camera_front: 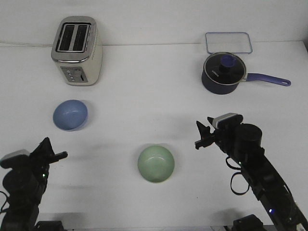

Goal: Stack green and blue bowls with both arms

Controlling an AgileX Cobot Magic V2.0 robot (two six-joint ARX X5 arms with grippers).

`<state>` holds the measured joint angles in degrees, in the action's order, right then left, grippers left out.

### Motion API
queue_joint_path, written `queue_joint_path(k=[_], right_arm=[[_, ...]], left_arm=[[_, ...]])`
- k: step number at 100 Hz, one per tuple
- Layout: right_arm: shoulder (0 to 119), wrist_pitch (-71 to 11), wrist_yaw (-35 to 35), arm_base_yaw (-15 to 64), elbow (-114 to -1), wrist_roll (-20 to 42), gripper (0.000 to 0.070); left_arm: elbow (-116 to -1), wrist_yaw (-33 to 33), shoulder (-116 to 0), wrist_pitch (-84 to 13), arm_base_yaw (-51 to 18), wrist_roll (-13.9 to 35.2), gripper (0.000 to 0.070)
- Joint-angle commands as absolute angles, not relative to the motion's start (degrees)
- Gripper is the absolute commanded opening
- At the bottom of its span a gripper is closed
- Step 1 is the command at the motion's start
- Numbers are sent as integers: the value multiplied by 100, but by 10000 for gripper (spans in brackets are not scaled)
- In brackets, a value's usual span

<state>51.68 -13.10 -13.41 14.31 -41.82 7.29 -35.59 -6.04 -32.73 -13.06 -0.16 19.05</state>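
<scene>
The white table carried everything. My right arm's pincer hung near right, its fingers slightly parted, grasping nothing. My left pincer sat near left, holding nothing; whether released or clenched, I could not tell. The green bowl stood near centre between them. The blue bowl stood further left, before the toaster.
</scene>
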Motion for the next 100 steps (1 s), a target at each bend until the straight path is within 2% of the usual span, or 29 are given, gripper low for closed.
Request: queue_joint_path(k=[1,9,13,19,25,27,31,48,62,87,92,100], right_arm=[[5068,-1219,-1345,1374,-3903,746,305],[4901,-1221,-1354,1313,-3627,773,305],[4856,-1223,-1356,1308,-3538,773,305],[4823,-1258,-1361,1310,-3479,768,305],[4814,-1291,-1374,1310,-3479,766,305],[4812,-1288,-1380,1310,-3479,766,305],[4805,-1280,-1417,1310,-3479,766,305],[4805,-1238,-1415,1310,-3479,757,305],[4805,-1238,-1417,1310,-3479,746,305],[4805,-1240,-1417,1310,-3479,746,305],[4805,-1240,-1417,1310,-3479,746,305],[4805,-1243,-1415,1310,-3479,746,305]], left_arm=[[-4132,-561,-4182,-1490,47,1643,12],[-4783,-423,-5144,-1756,167,1503,25],[-5081,-329,-5583,-1857,235,1503,84],[-5459,-237,-6169,-1981,342,1503,291],[-5802,-165,-6720,-2104,451,1500,557],[-5889,-145,-6871,-2134,478,1496,615],[-6027,-145,-7116,-2187,519,1496,672],[-6396,-119,-8029,-2290,755,1262,664],[-6418,252,-8626,-2193,923,1247,664],[-6418,436,-9435,-1811,1022,1251,658],[-6420,469,-9526,-1741,1022,1273,622],[-6423,504,-9651,-1653,1020,1295,475]])
